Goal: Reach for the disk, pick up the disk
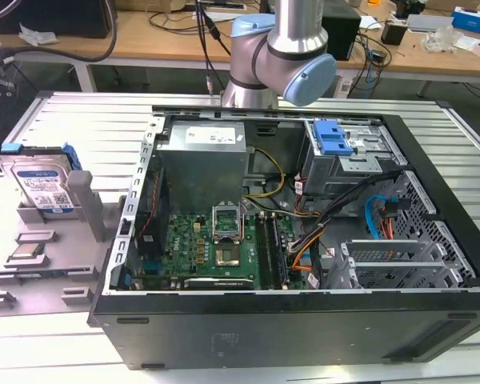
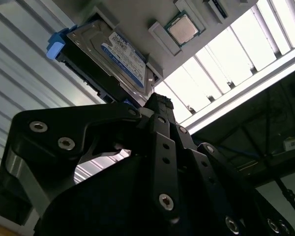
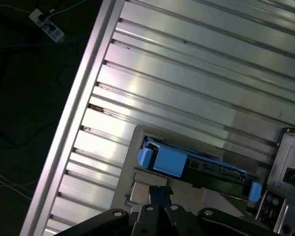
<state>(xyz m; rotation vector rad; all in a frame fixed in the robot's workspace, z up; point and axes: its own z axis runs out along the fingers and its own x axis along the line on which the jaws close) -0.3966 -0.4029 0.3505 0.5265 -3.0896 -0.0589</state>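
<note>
Disk point(image 1: 42, 186) stands on edge in a grey holder point(image 1: 84, 200) at the exterior view's left, about mid-height of the frame. Its labelled face leans back and its blue bracket point(image 1: 12, 149) wraps the rim. It is well apart from the open computer case point(image 1: 304, 320) that takes up the middle and right of that frame. A small square chip point(image 1: 26, 254) lies in a lower slot of the same holder, just beside the disk.

My arm point(image 1: 284, 56) rises out of the top centre of the exterior view. In both wrist views my gripper point(image 2: 158, 101) points toward the disk, and its tips fall close to the disk's lower edge and bracket in the second wrist view. In the first wrist view I look down over the slatted table point(image 3: 196, 83) at the disk's top edge point(image 3: 196, 164), with my gripper point(image 3: 157, 192) near it. My fingers look pressed together with nothing between them, and I see no contact with the disk.

I judge this to be the reach step, with the pick-up not yet begun. A grasp calls for my fingers to part wider than the disk's thickness. They should be lined up across its two flat faces, clear of the holder's post and the chip. I would come down over the free upper edge, because the holder hides the bottom.
</note>
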